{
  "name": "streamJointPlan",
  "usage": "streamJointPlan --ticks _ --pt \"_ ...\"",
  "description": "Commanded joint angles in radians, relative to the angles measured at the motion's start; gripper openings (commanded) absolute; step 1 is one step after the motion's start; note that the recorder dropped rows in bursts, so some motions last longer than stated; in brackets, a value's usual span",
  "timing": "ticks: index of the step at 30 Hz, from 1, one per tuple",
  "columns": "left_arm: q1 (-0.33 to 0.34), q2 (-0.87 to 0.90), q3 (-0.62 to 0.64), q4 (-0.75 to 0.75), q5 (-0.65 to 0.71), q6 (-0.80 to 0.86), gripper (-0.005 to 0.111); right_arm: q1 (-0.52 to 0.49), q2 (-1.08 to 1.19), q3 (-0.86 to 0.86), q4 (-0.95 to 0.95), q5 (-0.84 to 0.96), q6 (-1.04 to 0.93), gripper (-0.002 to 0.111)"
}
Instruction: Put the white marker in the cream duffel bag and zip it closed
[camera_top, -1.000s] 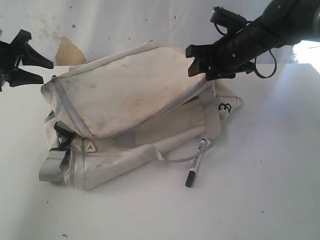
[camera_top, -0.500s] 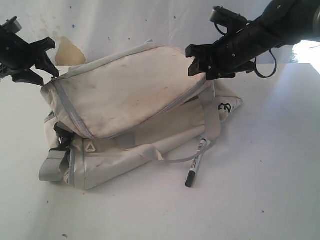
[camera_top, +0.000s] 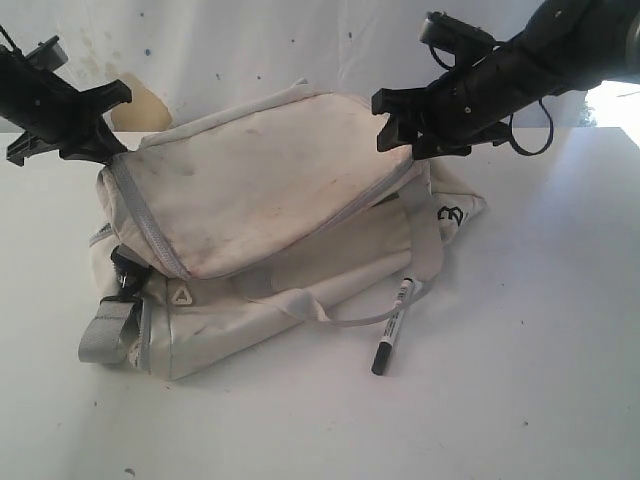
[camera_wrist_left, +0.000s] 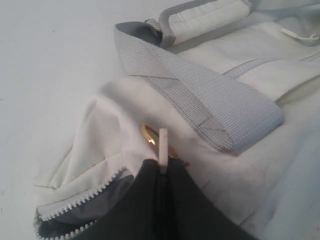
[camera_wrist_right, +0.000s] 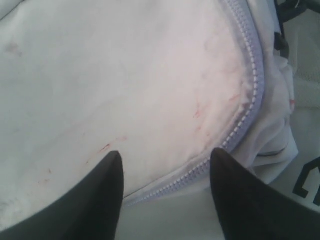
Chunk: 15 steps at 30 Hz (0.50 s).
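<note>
Two grippers work at opposite ends of the cream duffel bag (camera_top: 260, 190); the left gripper (camera_wrist_left: 161, 167) is clenched on the white zipper pull (camera_wrist_left: 163, 142) at the bag's corner, a grip only the left wrist view shows; the right gripper (camera_wrist_right: 166, 155) hangs with jaws half open over the smudged top flap (camera_wrist_right: 125, 75), beside the grey zipper (camera_wrist_right: 250, 95), holding nothing; the white marker (camera_top: 392, 325) lies on the table (camera_top: 520, 380) just in front of the bag, visible only in the exterior view.
</note>
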Motion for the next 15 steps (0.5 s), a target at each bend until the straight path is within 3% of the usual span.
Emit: streamJointPlan --ticks 1,5,12,15 --pt "-0.005 -0.006 -0.026 -0.012 0.012 0.015 0.000 -0.006 -0.007 0.001 -0.005 -0.002 -0.003 0.050" --pt "-0.005 -0.006 -0.060 -0.012 0.050 0.019 0.005 -0.006 -0.007 0.001 -0.005 -0.002 -0.003 0.050" --pt "-0.005 -0.006 -0.085 -0.008 0.101 0.019 0.039 -0.006 -0.007 0.001 -0.005 -0.004 -0.003 0.050" --pt "-0.005 -0.006 -0.085 -0.008 0.107 0.019 0.046 -0.006 -0.007 0.001 -0.005 -0.004 -0.003 0.050"
